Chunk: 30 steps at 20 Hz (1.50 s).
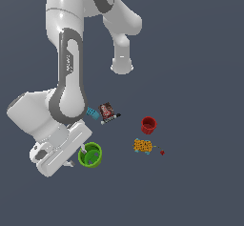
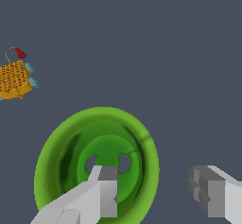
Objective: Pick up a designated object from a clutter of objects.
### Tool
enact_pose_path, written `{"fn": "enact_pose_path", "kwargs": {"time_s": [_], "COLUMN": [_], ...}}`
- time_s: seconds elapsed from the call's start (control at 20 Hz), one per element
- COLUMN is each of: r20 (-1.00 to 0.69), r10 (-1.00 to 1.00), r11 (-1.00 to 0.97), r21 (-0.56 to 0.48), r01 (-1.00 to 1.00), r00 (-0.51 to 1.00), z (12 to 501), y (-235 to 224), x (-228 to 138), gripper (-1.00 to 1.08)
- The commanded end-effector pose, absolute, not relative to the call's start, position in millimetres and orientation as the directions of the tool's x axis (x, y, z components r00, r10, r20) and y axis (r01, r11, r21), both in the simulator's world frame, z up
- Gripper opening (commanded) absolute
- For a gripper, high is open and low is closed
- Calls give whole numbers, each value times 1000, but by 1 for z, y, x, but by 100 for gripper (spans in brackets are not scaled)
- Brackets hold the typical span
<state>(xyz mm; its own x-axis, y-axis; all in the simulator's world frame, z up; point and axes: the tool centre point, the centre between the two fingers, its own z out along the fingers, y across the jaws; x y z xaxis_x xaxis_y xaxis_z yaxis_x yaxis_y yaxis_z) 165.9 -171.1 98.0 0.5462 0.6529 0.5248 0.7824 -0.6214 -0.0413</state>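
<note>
The green cup (image 2: 97, 164) is sitting upright on the floor with the gripper (image 2: 158, 194) spread apart over it: one finger (image 2: 101, 192) is reaching down inside the bowl, the other is hanging outside the rim, so the cup wall is lying between the jaws, untouched as far as can be seen. Around it are lying one red cup (image 1: 148, 124), one orange patterned lump (image 2: 16, 80), one tiny red piece (image 2: 20, 53), one light-blue block (image 1: 92, 112) and one dark printed box (image 1: 106, 111). The green cup is showing a thick rim and two round marks on its bottom.
</note>
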Motion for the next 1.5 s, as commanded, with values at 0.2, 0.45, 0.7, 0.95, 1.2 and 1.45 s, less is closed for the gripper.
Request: {"fn": "enact_pose_path", "kwargs": {"time_s": [0.2,0.45,0.7,0.95,1.2,1.45], "r20": [535,536,537,537,537,537], "r10": [652,652,653,653,653,653], "r11": [-619,-619,-618,-618,-618,-617], "r21": [-33,-32,-30,-30,-30,-31], "r01": [784,785,786,786,786,786], "r00": [537,536,534,534,534,534], "z": [96,88,72,70,70,71], "y": [-176,-171,-163,-162,-162,-161], "x": [167,170,176,176,176,176], "gripper": [28,28,28,-100,-100,-100]}}
